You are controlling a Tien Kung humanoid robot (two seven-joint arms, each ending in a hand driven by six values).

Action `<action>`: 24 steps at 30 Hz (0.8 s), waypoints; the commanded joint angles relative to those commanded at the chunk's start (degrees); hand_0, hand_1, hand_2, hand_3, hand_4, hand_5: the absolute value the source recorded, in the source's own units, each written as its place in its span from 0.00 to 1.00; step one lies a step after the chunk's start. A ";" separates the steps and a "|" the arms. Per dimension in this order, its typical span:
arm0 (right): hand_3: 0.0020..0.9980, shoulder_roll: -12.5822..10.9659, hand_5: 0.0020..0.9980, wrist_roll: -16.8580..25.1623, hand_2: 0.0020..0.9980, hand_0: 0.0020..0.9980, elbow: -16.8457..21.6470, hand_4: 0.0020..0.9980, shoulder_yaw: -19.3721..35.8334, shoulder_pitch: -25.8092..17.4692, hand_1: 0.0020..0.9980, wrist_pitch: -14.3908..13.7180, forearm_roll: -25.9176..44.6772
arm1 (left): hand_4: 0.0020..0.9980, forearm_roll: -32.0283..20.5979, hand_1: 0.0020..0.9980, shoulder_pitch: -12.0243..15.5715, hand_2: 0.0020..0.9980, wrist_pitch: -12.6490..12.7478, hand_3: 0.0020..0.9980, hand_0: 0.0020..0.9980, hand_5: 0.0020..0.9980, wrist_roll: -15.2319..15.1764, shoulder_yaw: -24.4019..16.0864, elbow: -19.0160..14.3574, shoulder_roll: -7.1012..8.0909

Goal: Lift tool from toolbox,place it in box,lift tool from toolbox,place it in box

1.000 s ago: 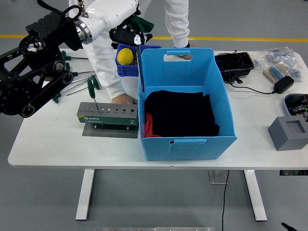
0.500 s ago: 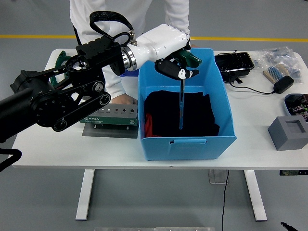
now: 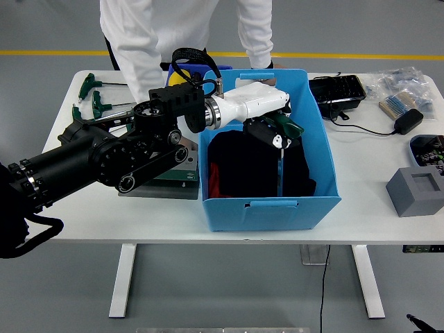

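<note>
My left hand (image 3: pixel 275 129) reaches over the blue box (image 3: pixel 270 205) and is shut on the green handle of a T-handle hex key (image 3: pixel 280 168). The key's thin shaft hangs down inside the box, in front of the black cloth (image 3: pixel 239 166) at the bottom. The grey-green tool stand (image 3: pixel 186 175) sits just left of the box, mostly hidden behind my left arm. My right hand's fingertips just show at the bottom-right corner of the view.
Several green T-handle keys (image 3: pixel 96 104) lie at the table's far left. A person in white (image 3: pixel 253 31) stands behind the box. A black tray (image 3: pixel 338 91), a charger (image 3: pixel 408 121) and a grey block (image 3: pixel 416 191) are on the right.
My left arm swung from the tool stand over the box with the hex key. It has now dropped lower, and the shaft has sunk deeper into the box.
</note>
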 joint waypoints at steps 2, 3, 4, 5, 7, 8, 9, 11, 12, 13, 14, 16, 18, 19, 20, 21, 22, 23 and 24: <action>0.57 -0.05 0.69 0.00 0.67 0.62 0.00 0.83 0.07 0.09 0.60 -0.01 -0.05 | 0.85 -0.89 0.41 0.08 0.49 0.18 0.51 0.40 0.69 -0.93 0.12 0.99 -0.64; 0.57 -0.07 0.69 -0.01 0.67 0.62 0.00 0.83 0.11 0.16 0.60 -0.01 -0.12 | 0.85 -1.04 0.41 0.05 0.49 0.40 0.51 0.40 0.69 -1.30 0.06 1.24 -0.88; 0.57 -0.11 0.69 -0.03 0.67 0.62 0.01 0.83 0.12 0.27 0.60 0.01 -0.24 | 0.85 -1.30 0.41 -0.04 0.49 0.88 0.51 0.40 0.69 -1.89 -0.10 1.59 -1.31; 0.57 -0.11 0.69 -0.06 0.67 0.62 0.02 0.83 0.17 0.35 0.60 0.01 -0.39 | 0.91 -1.48 0.54 -0.16 0.62 1.36 0.62 0.47 0.73 -2.30 -0.26 1.79 -1.61; 0.57 -0.15 0.69 -0.07 0.67 0.62 0.03 0.83 0.15 0.48 0.60 0.04 -0.57 | 0.91 -1.50 0.54 -0.49 0.62 2.31 0.62 0.47 0.73 -3.04 -0.68 2.12 -1.97; 0.57 -0.17 0.69 -0.08 0.67 0.62 0.04 0.83 0.14 0.52 0.60 0.04 -0.56 | 0.91 -1.47 0.54 -0.64 0.62 2.55 0.62 0.47 0.73 -3.23 -0.84 2.23 -1.97; 0.57 -0.22 0.69 -0.07 0.67 0.62 0.05 0.83 0.13 0.57 0.60 0.04 -0.54 | 0.91 -1.35 0.54 -0.90 0.62 2.92 0.62 0.47 0.73 -3.49 -1.13 2.48 -1.97; 0.57 -0.29 0.69 -0.06 0.67 0.62 0.05 0.83 0.14 0.62 0.60 0.02 -0.51 | 0.95 -1.21 0.56 -1.30 0.65 3.23 0.65 0.49 0.75 -3.82 -1.59 2.95 -1.97; 0.57 -0.31 0.69 -0.05 0.67 0.62 0.03 0.83 0.17 0.61 0.60 0.00 -0.51 | 0.95 -1.21 0.56 -1.45 0.65 3.34 0.65 0.49 0.75 -3.93 -1.82 3.17 -1.97; 0.57 -0.34 0.69 -0.05 0.67 0.62 0.03 0.83 0.23 0.60 0.60 -0.02 -0.54 | 0.95 -1.21 0.56 -1.61 0.65 3.55 0.65 0.49 0.75 -4.06 -2.09 3.43 -1.97; 0.57 -0.36 0.69 -0.05 0.67 0.62 0.02 0.83 0.27 0.60 0.60 -0.03 -0.56 | 0.95 -1.24 0.56 -1.70 0.65 3.70 0.65 0.49 0.75 -4.16 -2.25 3.58 -1.97; 0.57 -0.44 0.69 -0.05 0.67 0.62 0.02 0.83 0.32 0.62 0.60 -0.03 -0.61 | 0.95 -1.33 0.56 -1.88 0.65 4.03 0.65 0.49 0.75 -4.41 -2.63 3.86 -1.97; 0.57 -0.50 0.69 -0.04 0.67 0.62 0.01 0.83 0.28 0.63 0.60 -0.02 -0.64 | 0.97 -1.35 0.57 -2.00 0.65 4.12 0.66 0.50 0.76 -4.51 -2.85 3.91 -1.97; 0.57 -0.53 0.69 -0.08 0.67 0.62 0.01 0.83 0.35 0.63 0.60 -0.01 -0.76 | 0.97 -1.27 0.57 -2.06 0.65 4.10 0.66 0.50 0.76 -4.50 -2.95 3.87 -1.97; 0.57 -0.56 0.69 -0.11 0.67 0.62 0.01 0.83 0.46 0.63 0.60 0.00 -0.92 | 0.97 -1.14 0.57 -2.09 0.65 4.11 0.66 0.50 0.76 -4.50 -3.08 3.82 -1.97; 0.57 -0.59 0.69 -0.13 0.67 0.62 0.01 0.83 0.53 0.64 0.60 0.00 -1.02 | 0.97 -1.05 0.57 -2.11 0.65 4.13 0.66 0.50 0.76 -4.51 -3.20 3.77 -1.97; 0.57 -0.60 0.69 -0.14 0.67 0.62 0.01 0.83 0.55 0.64 0.60 0.01 -1.04 | 0.97 -1.01 0.57 -2.12 0.65 4.14 0.66 0.50 0.76 -4.52 -3.26 3.74 -1.97; 0.57 -0.61 0.68 -0.12 0.67 0.62 0.01 0.83 0.51 0.62 0.60 0.01 -1.03 | 0.97 -0.76 0.57 -2.10 0.66 4.13 0.66 0.50 0.76 -4.49 -3.61 3.57 -1.97; 0.57 -0.62 0.68 -0.13 0.67 0.62 0.00 0.83 0.54 0.62 0.60 0.01 -1.07 | 0.97 -0.59 0.57 -2.05 0.66 4.11 0.66 0.50 0.76 -4.46 -3.89 3.45 -1.96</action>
